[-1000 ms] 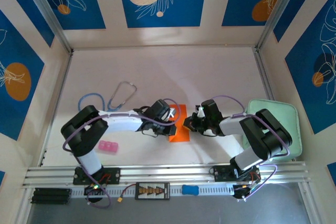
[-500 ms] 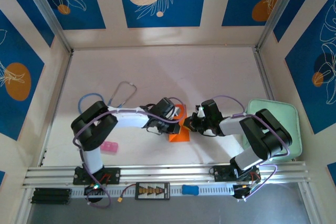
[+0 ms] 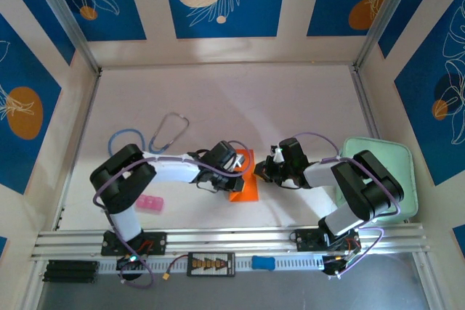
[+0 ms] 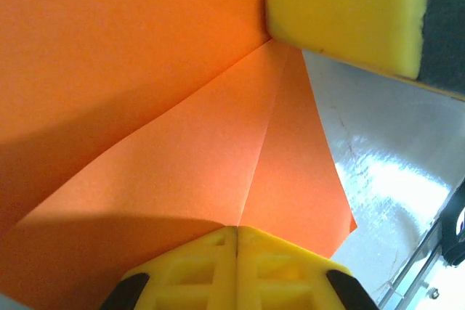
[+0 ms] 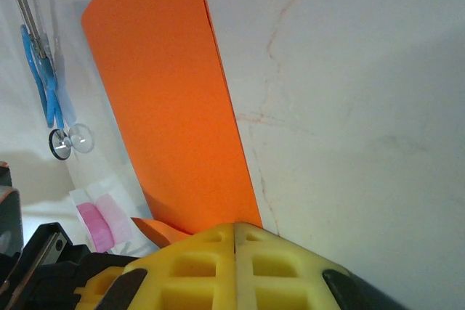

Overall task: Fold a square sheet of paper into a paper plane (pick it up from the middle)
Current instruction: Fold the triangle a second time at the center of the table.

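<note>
Orange paper sheet (image 3: 243, 184) is sitting mid-table, partly folded, with diagonal creases showing in the left wrist view. Left gripper (image 3: 234, 169) is reaching in from the left with its fingers pressed together right where a crease runs in, so it's pinching the sheet. Right gripper (image 3: 261, 172) is doing the same from the other side, fingers closed on the sheet's edge. Stethoscope (image 3: 168, 130) and pink block (image 3: 150, 204) are lying well off to the left.
</note>
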{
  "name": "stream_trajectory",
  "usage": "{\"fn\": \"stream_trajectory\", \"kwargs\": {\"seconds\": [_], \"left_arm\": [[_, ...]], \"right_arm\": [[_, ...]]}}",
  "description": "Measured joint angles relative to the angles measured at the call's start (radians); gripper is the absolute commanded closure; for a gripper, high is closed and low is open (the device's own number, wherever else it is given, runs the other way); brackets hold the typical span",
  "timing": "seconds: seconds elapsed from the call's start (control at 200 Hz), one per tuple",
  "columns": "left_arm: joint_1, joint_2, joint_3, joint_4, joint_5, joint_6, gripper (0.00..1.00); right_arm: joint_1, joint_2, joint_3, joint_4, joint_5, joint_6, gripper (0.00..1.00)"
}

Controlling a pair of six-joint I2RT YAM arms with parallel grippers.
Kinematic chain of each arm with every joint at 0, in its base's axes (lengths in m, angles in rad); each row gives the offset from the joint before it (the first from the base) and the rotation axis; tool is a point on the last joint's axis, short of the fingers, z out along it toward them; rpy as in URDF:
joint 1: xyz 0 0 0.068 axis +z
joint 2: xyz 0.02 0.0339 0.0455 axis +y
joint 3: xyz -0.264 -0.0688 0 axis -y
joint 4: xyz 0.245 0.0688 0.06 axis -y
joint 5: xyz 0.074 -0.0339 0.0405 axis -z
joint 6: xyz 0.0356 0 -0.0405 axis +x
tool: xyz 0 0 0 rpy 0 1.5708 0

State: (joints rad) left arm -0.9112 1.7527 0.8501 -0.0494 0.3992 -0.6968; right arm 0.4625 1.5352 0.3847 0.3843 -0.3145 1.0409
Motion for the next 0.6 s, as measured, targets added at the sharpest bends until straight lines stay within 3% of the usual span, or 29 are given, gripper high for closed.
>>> {"fn": "stream_trajectory", "kwargs": {"seconds": [0.365, 0.6], "left_arm": [[-0.002, -0.002, 0.0, -0.007, -0.003, -0.001, 1.0], [-0.003, -0.002, 0.0, -0.003, -0.008, -0.001, 1.0]], "right_arm": [[0.018, -0.085, -0.003, -0.048, 0.022, -0.004, 1.0], [0.096, -0.1, -0.005, -0.032, 0.021, 0.0, 1.0]]}}
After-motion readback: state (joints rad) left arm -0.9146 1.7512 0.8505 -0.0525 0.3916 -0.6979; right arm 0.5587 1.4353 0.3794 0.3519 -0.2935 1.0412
